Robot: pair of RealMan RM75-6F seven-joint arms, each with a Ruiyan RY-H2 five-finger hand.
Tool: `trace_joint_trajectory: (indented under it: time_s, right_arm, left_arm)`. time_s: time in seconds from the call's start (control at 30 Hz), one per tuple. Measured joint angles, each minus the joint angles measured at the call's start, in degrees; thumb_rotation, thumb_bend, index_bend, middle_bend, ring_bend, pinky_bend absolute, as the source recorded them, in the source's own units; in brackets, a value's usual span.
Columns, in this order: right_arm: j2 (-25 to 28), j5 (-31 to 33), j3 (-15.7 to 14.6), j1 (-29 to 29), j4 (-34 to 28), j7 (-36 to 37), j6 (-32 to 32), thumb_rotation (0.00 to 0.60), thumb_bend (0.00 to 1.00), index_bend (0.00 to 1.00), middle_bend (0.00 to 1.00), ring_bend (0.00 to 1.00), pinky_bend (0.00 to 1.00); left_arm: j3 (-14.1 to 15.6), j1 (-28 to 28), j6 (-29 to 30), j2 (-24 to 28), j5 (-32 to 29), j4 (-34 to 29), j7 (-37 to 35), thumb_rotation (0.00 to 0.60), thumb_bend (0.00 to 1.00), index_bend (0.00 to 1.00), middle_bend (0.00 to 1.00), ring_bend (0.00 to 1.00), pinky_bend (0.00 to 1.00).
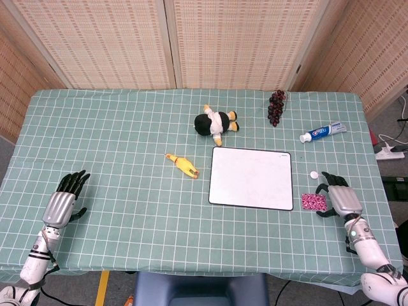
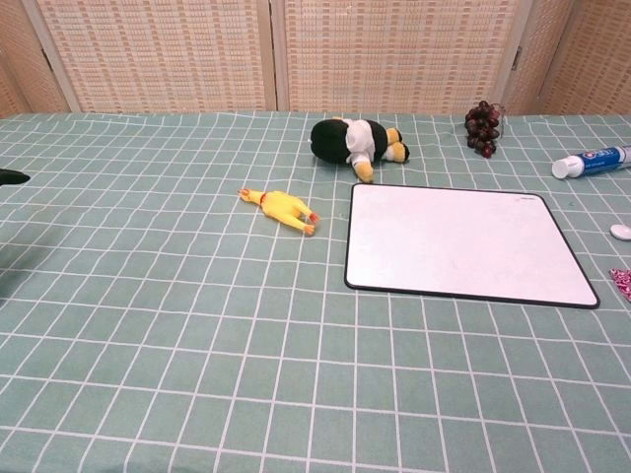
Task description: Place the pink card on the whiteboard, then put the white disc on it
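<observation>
The whiteboard (image 1: 251,178) (image 2: 463,242) lies flat right of the table's centre, bare. A small pink card (image 1: 313,202) (image 2: 622,282) lies on the cloth just off the board's right front corner. The white disc (image 1: 313,174) (image 2: 621,232) sits a little beyond it. My right hand (image 1: 339,197) rests on the table immediately right of the card, fingers spread, holding nothing. My left hand (image 1: 62,202) lies at the front left, far from these things, fingers apart and empty. In the chest view only a dark fingertip (image 2: 12,176) shows at the left edge.
A yellow rubber chicken (image 1: 182,164) lies left of the board. A black and white plush toy (image 1: 215,122) sits behind it. Dark grapes (image 1: 276,106) and a toothpaste tube (image 1: 322,132) lie at the back right. A green checked cloth (image 1: 127,140) covers the table.
</observation>
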Motion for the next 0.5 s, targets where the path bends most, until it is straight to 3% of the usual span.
trace_joint_trajectory:
  time_s: [0.5]
  right_arm:
    - [1.0,3.4,0.0,1.6,-1.3,-3.6,-3.6,0.600,0.14,0.37,0.00,0.00,0.00]
  left_arm:
    - [0.0,-0.1,-0.5,0.1,-0.1,-0.2,-0.6,0.600,0.19,0.00,0.00,0.00,0.00]
